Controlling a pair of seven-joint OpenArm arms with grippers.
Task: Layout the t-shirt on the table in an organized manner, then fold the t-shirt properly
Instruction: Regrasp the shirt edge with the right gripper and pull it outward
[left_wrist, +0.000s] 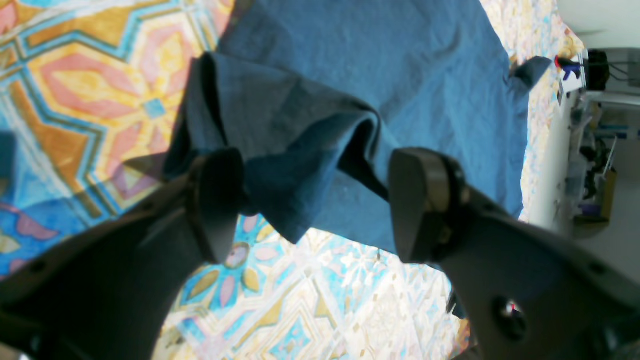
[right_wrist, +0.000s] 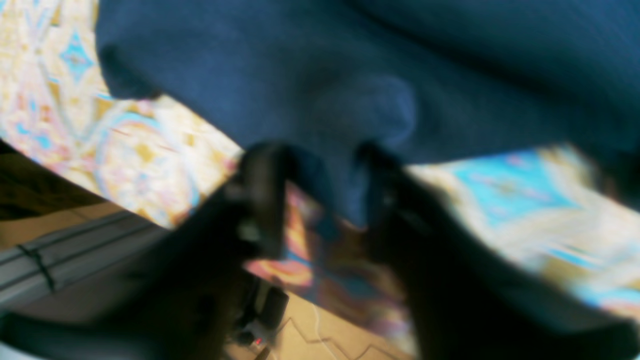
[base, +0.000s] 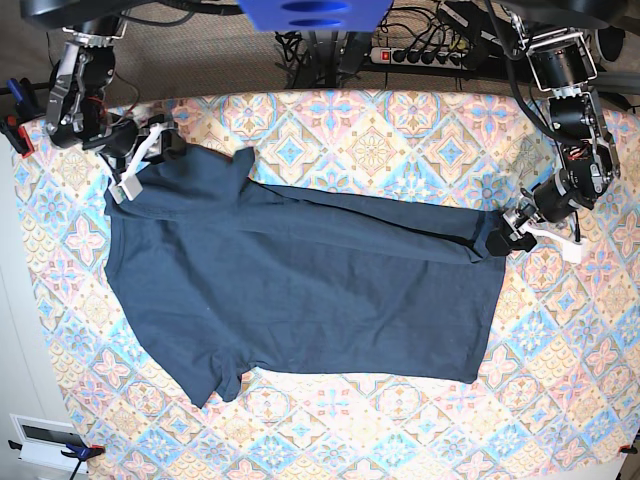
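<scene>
**Q:** Where did the t-shirt (base: 300, 290) lie?

**A:** It lay spread across the middle of the table (base: 400, 130), its length running from side to side in the base view. One short sleeve pointed toward the near edge at lower left; the other lay at the far left corner. The far long edge was turned over onto the body, forming a dark band from shoulder to hem.

**Q:** How did your left gripper (left_wrist: 315, 200) stand?

**A:** It was at the hem corner, on the right of the base view (base: 522, 228). In my left wrist view the jaws stood apart with a bunched fold of the navy cloth (left_wrist: 280, 145) between them. One finger (left_wrist: 217, 200) touched the fold; the other finger (left_wrist: 417, 200) stood clear of it, so that gripper was parted and not clamped.

**Q:** And your right gripper (right_wrist: 320, 195)?

**A:** It was at the far left shoulder of the shirt in the base view (base: 140, 155). The right wrist picture was blurred, yet a tongue of cloth (right_wrist: 345, 200) hung between the two dark fingers, and they were still apart and closing. That was not yet a grip on the shirt.

**Q:** What lay around the garment?

**A:** The tiled pattern of the table showed on every side. Beyond the left edge, cables and a power strip (base: 420, 55) lay on the floor.
</scene>
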